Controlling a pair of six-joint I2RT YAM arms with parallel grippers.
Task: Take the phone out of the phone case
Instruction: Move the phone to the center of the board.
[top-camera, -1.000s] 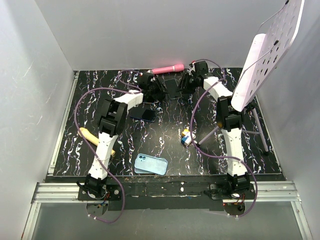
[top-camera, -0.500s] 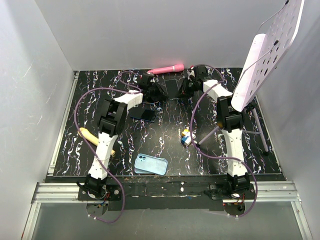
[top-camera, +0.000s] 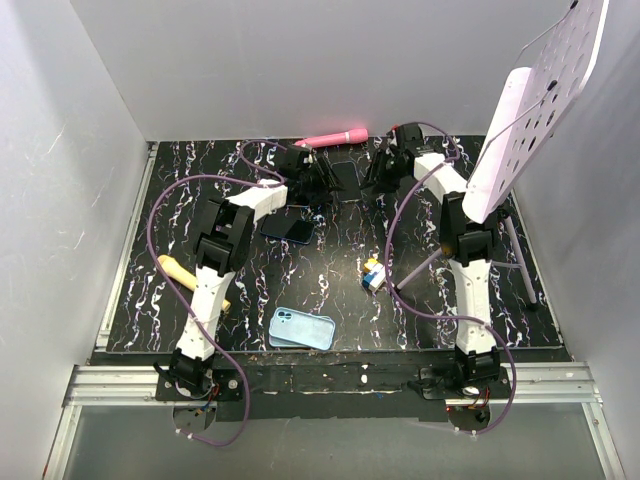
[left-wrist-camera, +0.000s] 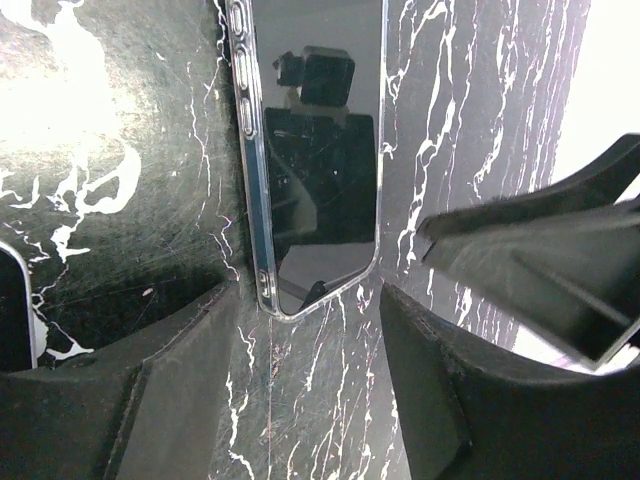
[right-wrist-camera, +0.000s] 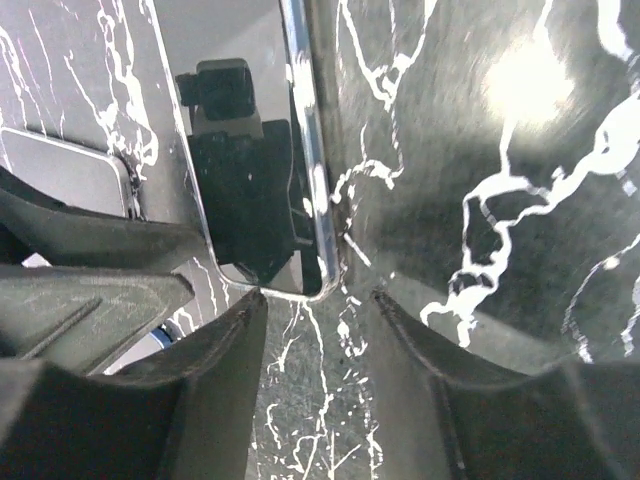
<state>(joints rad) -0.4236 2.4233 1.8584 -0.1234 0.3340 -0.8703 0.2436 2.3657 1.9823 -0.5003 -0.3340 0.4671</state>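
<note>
- Upper middle of the top view: the phone (top-camera: 346, 179) lies flat on the table (top-camera: 250, 290). The left gripper (top-camera: 322, 180) and right gripper (top-camera: 372, 178) face each other across it.
- Top centre of the left wrist view: the phone (left-wrist-camera: 315, 150) sits inside a clear case (left-wrist-camera: 252, 200), whose rim with button covers runs down its left side. The top view is too small to show this case.
- Left gripper (left-wrist-camera: 310, 310): its fingers (left-wrist-camera: 150, 400) are spread apart and clamp nothing. The phone's rounded end lies just ahead of the gap.
- Upper left of the right wrist view: the phone (right-wrist-camera: 250, 140) shows the case (right-wrist-camera: 308, 150) as a bright strip along its right side.
- Right gripper (right-wrist-camera: 318, 305): its fingers (right-wrist-camera: 480, 400) are also apart and hold nothing, with the phone's corner just above the gap.
- Both wrist views cut the phone off at the top edge, and its screen only mirrors the camera.
- Lower middle of the top view: a blue case (top-camera: 301, 328) lies on top of another flat, case-like thing. Whether anything is inside it cannot be told.
</note>
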